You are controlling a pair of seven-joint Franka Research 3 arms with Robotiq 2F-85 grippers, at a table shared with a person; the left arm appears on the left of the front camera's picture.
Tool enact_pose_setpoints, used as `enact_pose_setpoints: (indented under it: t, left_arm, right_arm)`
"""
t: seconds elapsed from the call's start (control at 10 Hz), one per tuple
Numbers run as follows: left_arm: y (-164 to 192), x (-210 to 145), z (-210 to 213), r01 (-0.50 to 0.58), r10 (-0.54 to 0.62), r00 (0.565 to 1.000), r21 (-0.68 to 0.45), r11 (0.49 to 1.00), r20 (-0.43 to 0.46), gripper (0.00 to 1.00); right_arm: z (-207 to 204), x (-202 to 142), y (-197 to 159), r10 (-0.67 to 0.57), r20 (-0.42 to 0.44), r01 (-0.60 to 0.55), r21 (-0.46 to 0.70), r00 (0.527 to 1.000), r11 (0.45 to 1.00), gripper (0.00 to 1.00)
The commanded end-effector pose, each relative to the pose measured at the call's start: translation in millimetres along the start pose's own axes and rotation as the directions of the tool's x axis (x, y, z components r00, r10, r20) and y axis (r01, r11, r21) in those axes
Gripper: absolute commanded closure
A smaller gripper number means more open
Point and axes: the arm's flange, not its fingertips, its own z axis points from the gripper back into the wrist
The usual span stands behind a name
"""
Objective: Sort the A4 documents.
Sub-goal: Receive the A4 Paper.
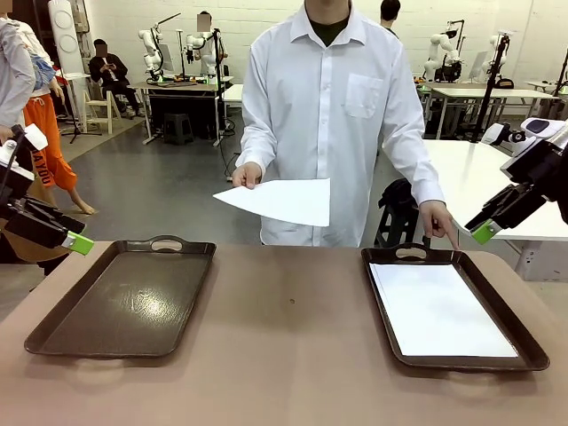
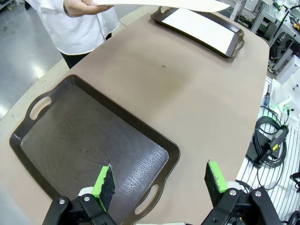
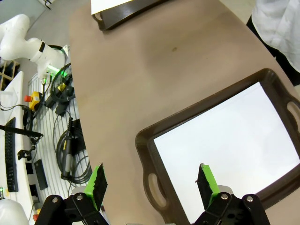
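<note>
Across the table, a person's hand holds one white A4 document [image 1: 284, 201] in the air beyond the table's far edge; its underside shows as a pale sheet [image 2: 164, 4] at the top of the left wrist view. Another A4 document [image 1: 439, 311] lies flat in the right brown tray [image 1: 531, 342], also seen as a white sheet [image 3: 229, 140] in the right wrist view. My left gripper [image 1: 76, 241] hovers open over the near end of the empty left tray [image 2: 84, 136], its jaws [image 2: 159, 183] holding nothing. My right gripper [image 1: 485, 232] hangs open above the right tray's [image 3: 146, 150] outer side.
The person's other hand [image 1: 440, 222] points a fingertip at the right tray's far right corner. Bare brown table [image 1: 293, 328] lies between the two trays. Cables and gear sit past the table's near edge. The empty tray's corner [image 3: 126, 14] shows far off.
</note>
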Motion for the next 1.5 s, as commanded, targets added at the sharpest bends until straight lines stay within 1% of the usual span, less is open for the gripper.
enact_pose_setpoints:
  t: [0.0,1.0,1.1,1.2,1.4]
  left_arm:
    - [2.2,-2.1,-1.0,0.013,-0.013,1.0,-0.009,1.0,0.018,0.0]
    - [2.2,-2.1,-1.0,0.013,-0.013,1.0,-0.009,1.0,0.018,0.0]
    - [2.2,-2.1,-1.0,0.013,-0.013,1.0,-0.009,1.0,0.018,0.0]
    - [2.2,-2.1,-1.0,0.013,-0.013,1.0,-0.009,1.0,0.018,0.0]
    - [2.2,-2.1,-1.0,0.013,-0.013,1.0,-0.009,1.0,0.018,0.0]
  right_arm:
    - [0.5,0.1,1.2,0.001,0.0,-0.001,-0.001,1.0,1.0,0.0]
    - [0.0,0.0,0.0,0.0,0.0,0.0,0.0,1.0,1.0,0.0]
    - [-9.5,10.1,-6.6,-0.018,0.065,0.014,0.073,0.998,0.997,0.0]
    - [-17.9,20.1,-13.7,-0.058,0.089,0.047,0.12,0.994,0.992,0.0]
    - [-33.3,39.6,-21.8,-0.109,0.092,0.095,0.147,0.99,0.985,0.0]
